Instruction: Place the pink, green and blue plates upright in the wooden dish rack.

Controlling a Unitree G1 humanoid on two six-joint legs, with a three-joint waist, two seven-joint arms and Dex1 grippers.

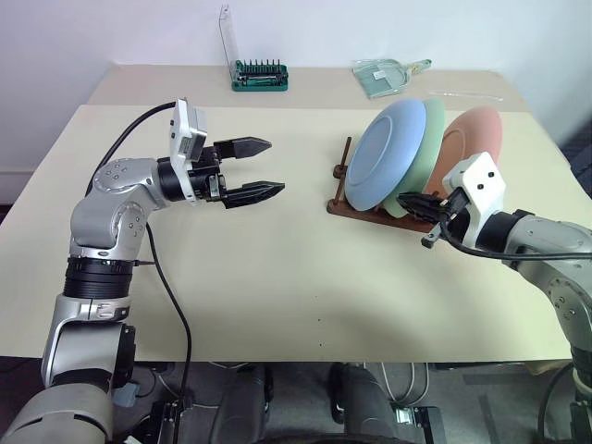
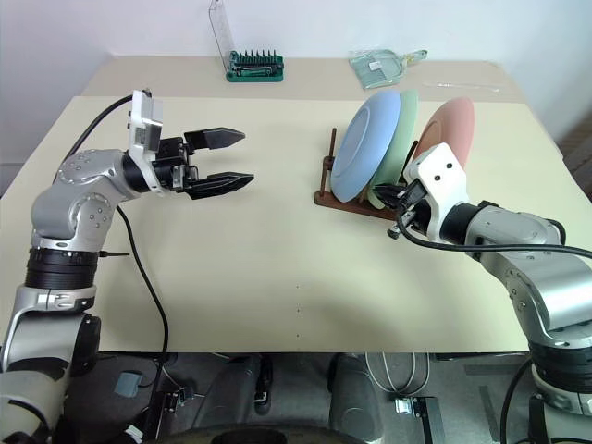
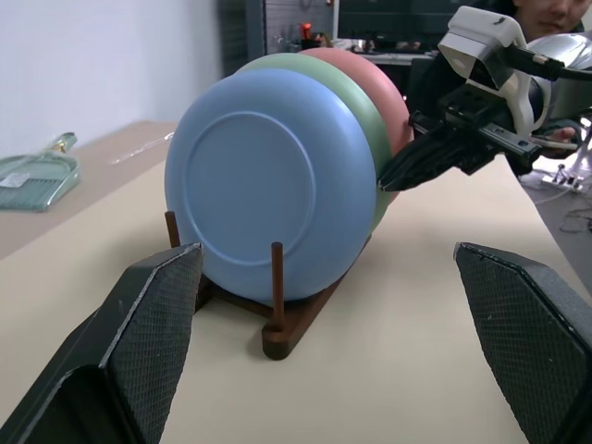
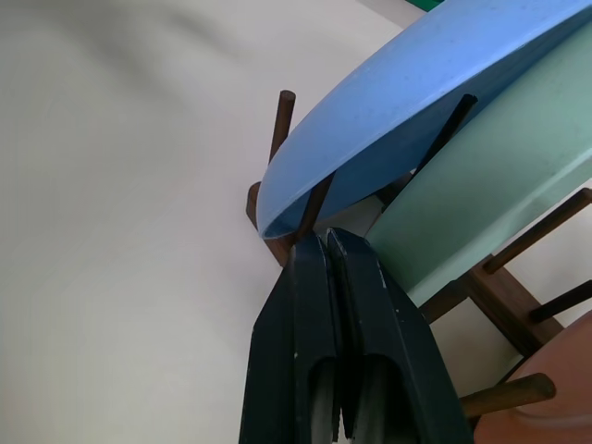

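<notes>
My left gripper (image 1: 261,168) hangs above the cream table (image 1: 240,277), its two black fingers (image 3: 153,319) spread wide with nothing between them. They point toward the wooden dish rack (image 1: 356,208), which stands well apart from their tips.

All three plates stand upright in the rack, leaning together. The blue plate (image 1: 387,155) is nearest my left fingertips, its underside facing them; behind it is the green plate (image 1: 427,153), and farthest off the pink plate (image 1: 476,134).

My right gripper (image 1: 413,203) has its fingers (image 4: 356,319) pressed together, holding nothing. Their tips sit at the rack's near end, about halfway up the height of the blue plate and beside the green one; whether they touch either, I cannot tell.

Far beyond both grippers, at the table's back edge, lie a green bit holder (image 1: 260,76) and a clear dustpan (image 1: 384,74).
</notes>
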